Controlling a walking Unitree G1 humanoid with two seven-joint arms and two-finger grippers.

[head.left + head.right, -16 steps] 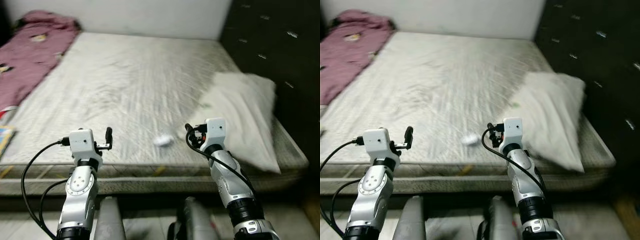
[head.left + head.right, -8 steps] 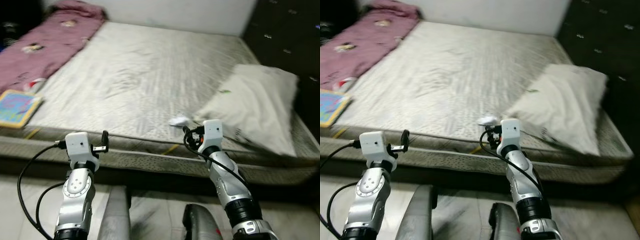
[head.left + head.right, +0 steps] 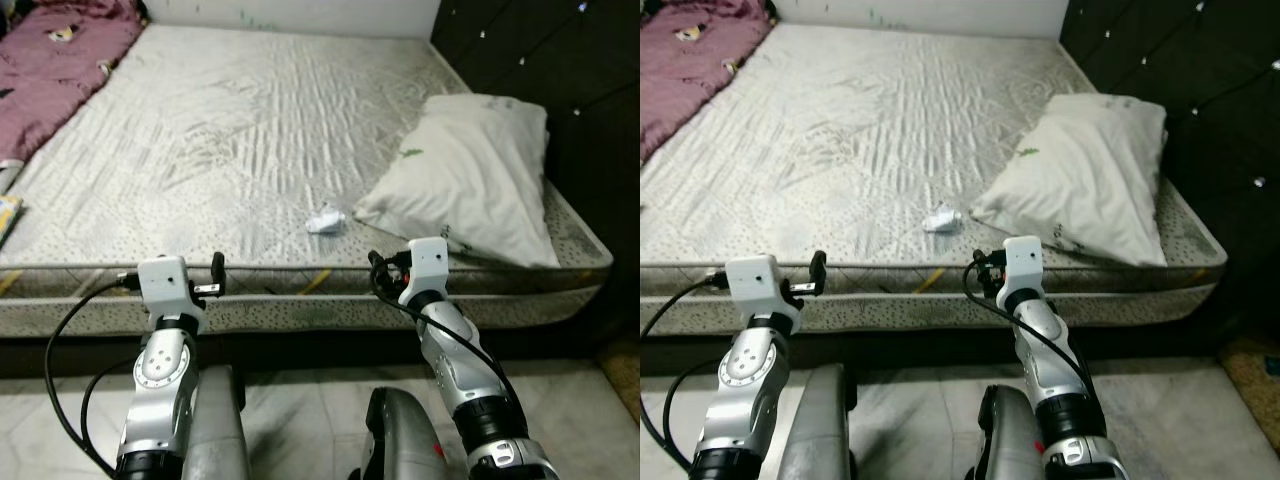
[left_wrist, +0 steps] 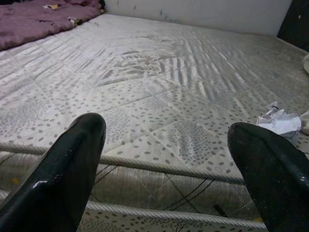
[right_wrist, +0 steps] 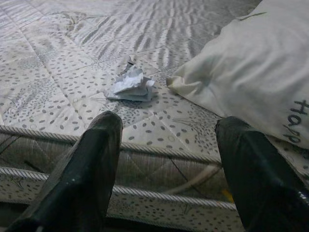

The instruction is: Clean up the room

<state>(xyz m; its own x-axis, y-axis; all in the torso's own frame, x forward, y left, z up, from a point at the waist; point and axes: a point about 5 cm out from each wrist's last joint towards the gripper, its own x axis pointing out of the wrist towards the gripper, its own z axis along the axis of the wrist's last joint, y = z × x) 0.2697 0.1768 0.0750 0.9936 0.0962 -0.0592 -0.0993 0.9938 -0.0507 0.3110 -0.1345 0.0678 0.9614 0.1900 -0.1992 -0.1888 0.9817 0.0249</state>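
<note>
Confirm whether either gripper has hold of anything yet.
Nothing is held. The left gripper and right gripper are both open, short of the mattress; the crumpled paper lies untouched on it.

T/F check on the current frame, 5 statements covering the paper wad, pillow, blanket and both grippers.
1. The crumpled paper lies on the mattress near its front edge. True.
2. The paper sits on top of the white pillow. False: it lies on the mattress just to the robot's left of the pillow, apart from it.
3. The right gripper is shut on the paper. False: its fingers are open and empty, short of the mattress edge, with the paper beyond them.
4. The left gripper is open and holds nothing. True.
5. The maroon blanket covers the pillow. False: it lies at the far left side of the mattress, well away from the pillow.
</note>
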